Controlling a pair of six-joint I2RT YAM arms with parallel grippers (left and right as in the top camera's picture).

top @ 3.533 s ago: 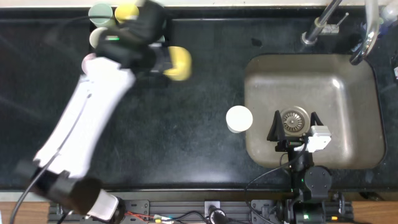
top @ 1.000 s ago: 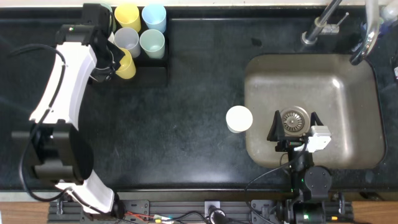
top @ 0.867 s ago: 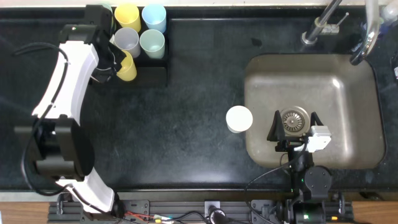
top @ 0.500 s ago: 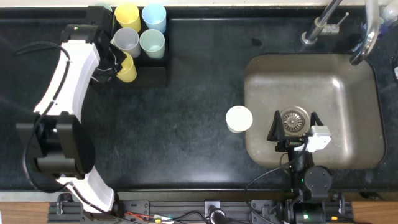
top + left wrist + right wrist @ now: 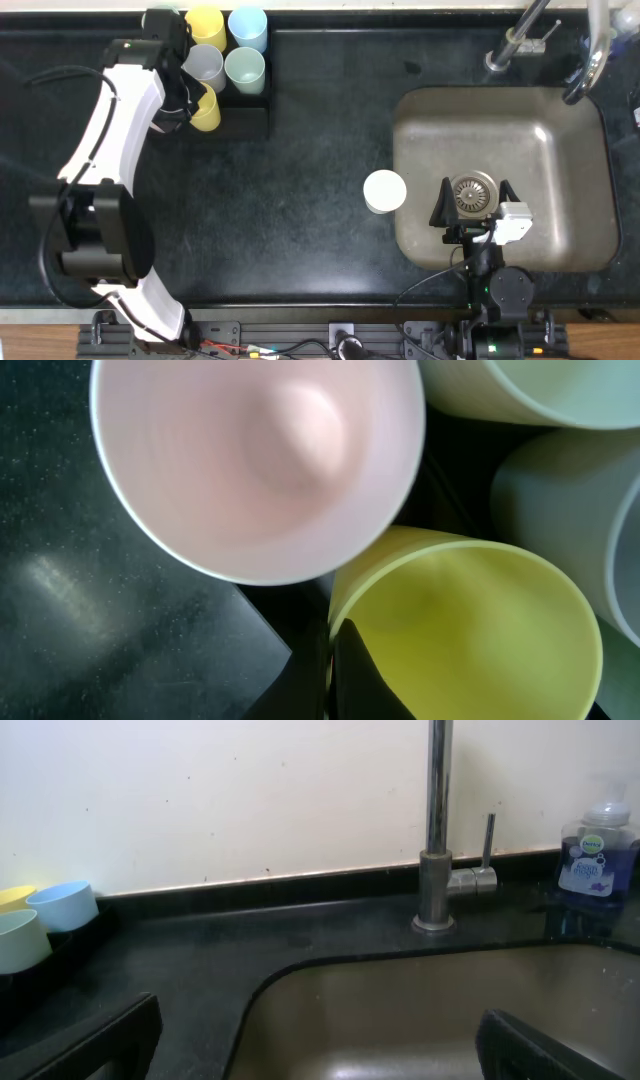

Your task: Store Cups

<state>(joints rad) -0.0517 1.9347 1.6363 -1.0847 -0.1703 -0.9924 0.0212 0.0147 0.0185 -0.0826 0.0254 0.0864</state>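
Note:
My left gripper (image 5: 188, 100) is at the middle of the front row of the black cup rack (image 5: 245, 115), shut on the rim of a yellow cup (image 5: 206, 108). In the left wrist view one dark finger (image 5: 347, 672) is inside the yellow cup (image 5: 470, 620), which stands upright next to a pink cup (image 5: 255, 460). In the rack stand another yellow cup (image 5: 205, 24), a blue cup (image 5: 247, 25), a grey cup (image 5: 205, 64) and a pale green cup (image 5: 245, 68). A white cup (image 5: 384, 190) sits upright on the counter by the sink. My right gripper (image 5: 470, 203) rests open over the sink.
The steel sink (image 5: 560, 130) takes up the right side, with the tap (image 5: 434, 830) behind it and a soap bottle (image 5: 596, 850) at the back right. The dark counter (image 5: 300, 220) lies between the rack and the sink.
The left arm carried the yellow cup from right of the rack to the middle of its front row. Over the last second it edged slightly further back. The right arm has stayed still.

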